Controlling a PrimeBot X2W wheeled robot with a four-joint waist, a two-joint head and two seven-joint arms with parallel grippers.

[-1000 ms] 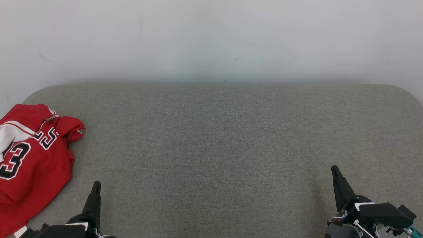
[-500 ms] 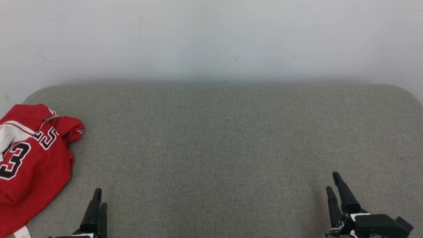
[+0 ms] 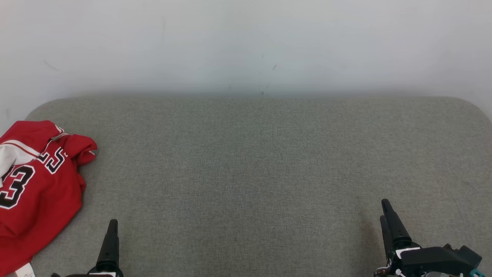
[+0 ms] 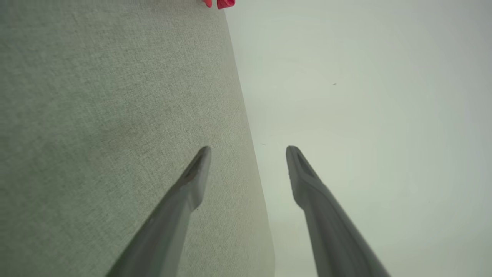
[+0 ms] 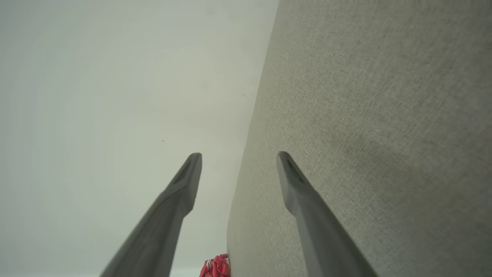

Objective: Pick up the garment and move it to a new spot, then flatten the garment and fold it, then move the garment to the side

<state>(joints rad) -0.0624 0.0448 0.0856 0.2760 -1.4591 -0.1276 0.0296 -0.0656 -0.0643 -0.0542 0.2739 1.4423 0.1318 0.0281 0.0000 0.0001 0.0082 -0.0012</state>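
Both grippers have just gone from shut to spread wide: the left gripper (image 4: pixel 248 148) and right gripper (image 5: pixel 239 154) grasp nothing and sit low over the grey pad (image 3: pixel 250 161). That likely readies them for the first pickup. The red garment (image 3: pixel 42 184) lies crumpled near the left gripper, to its left and slightly ahead, well apart from the right.

The grey fabric surface (image 3: pixel 246 173) and the white wall (image 3: pixel 246 38) behind it are seen from above in the head view, which is aimed forward and down. Both wrist views are set low and close over the fabric, rolled sideways and pointed towards the wall, one along the left gripper (image 4: pixel 248 148), the other along the right gripper (image 5: pixel 239 154). The red jersey (image 3: pixel 34 181) is shared by all three views.
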